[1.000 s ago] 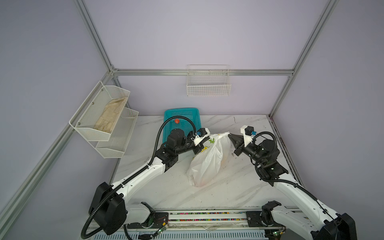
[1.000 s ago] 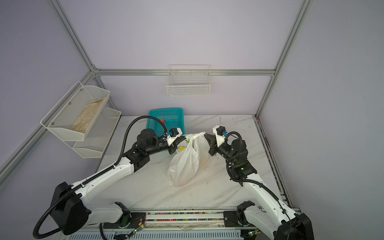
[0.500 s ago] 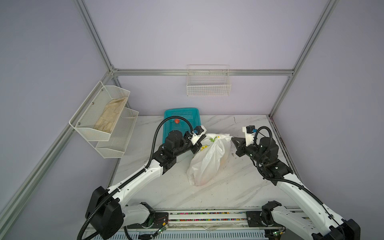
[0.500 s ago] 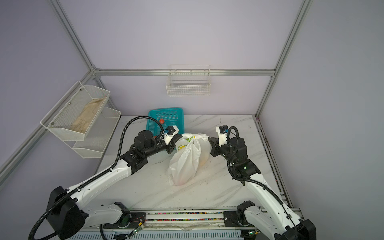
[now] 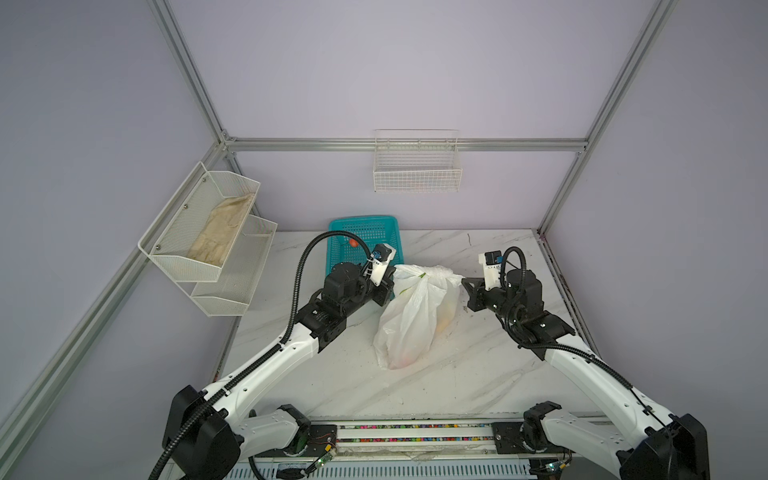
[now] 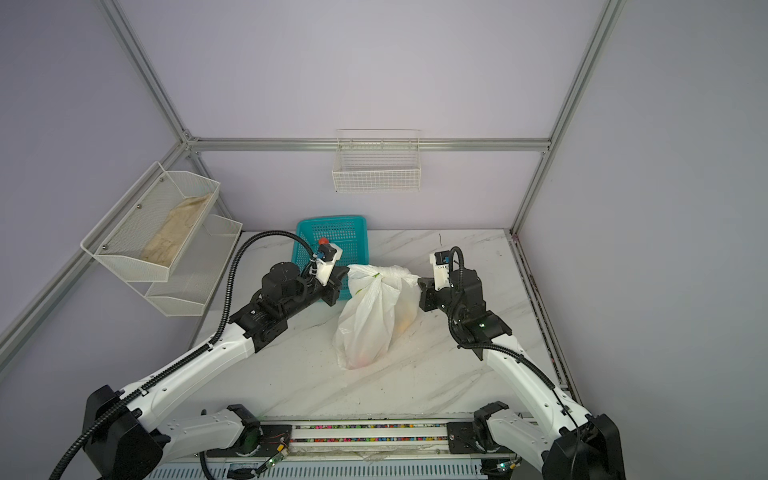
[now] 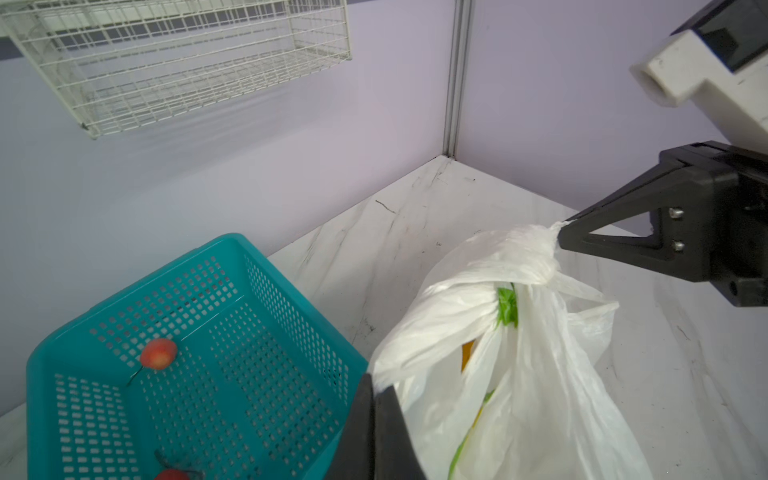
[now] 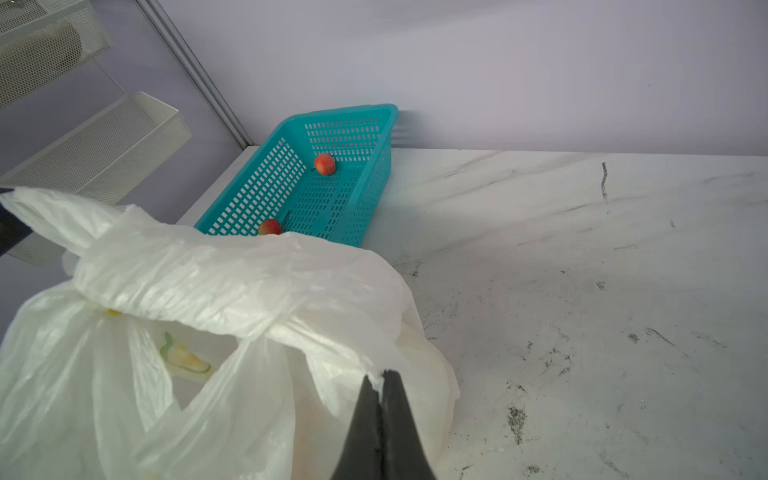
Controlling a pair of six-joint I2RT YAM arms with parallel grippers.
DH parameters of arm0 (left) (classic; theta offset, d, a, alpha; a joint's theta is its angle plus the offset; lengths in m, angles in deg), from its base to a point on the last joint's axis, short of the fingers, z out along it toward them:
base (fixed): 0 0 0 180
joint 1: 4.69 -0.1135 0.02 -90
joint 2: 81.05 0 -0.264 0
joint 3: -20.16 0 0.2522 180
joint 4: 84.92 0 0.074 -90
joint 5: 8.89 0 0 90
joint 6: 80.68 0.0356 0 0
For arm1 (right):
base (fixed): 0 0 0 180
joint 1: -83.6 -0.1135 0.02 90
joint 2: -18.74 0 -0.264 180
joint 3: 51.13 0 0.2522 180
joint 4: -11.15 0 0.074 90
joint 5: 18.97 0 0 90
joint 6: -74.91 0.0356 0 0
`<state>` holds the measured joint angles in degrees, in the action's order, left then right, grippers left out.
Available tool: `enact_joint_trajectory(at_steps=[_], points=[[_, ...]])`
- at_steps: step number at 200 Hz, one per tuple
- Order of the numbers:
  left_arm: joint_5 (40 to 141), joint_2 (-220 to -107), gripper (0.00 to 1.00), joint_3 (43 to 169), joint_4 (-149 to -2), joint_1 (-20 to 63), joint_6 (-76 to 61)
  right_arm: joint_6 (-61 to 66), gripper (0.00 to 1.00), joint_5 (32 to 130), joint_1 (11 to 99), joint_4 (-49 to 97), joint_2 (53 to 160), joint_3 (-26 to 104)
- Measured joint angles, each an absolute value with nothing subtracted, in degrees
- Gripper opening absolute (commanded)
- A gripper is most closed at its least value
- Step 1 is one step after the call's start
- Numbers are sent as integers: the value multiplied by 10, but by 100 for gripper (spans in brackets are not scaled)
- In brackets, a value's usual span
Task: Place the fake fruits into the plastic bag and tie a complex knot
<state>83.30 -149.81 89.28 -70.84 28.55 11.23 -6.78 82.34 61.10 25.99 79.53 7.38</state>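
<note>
while our left gripper is pinched shut on one twisted end of the plastic bag, our right gripper is clamped on the opposite end, handles stretched between them. we see the knot bunched right at the right tips. bag's lower end rests on the marble table, yellow and orange showing through. just behind it, the teal basket holds two red fake fruits.

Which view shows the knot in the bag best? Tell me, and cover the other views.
The left wrist view: the knot sits close and unblocked, bunched against the right gripper. The right wrist view shows only a twisted band atop the plastic bag; both top views show it small.
</note>
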Motion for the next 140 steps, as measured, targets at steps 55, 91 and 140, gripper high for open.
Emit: enact_joint_trajectory(at_steps=[55, 91, 140], points=[[838, -1498, 0, 884, -702, 273, 81, -83, 0, 883, 611, 238, 803, 54], [859, -1498, 0, 884, -711, 272, 70, -84, 17, 926, 611, 227, 806, 48], [869, -1498, 0, 884, -718, 272, 69, -83, 31, 960, 612, 215, 808, 48]])
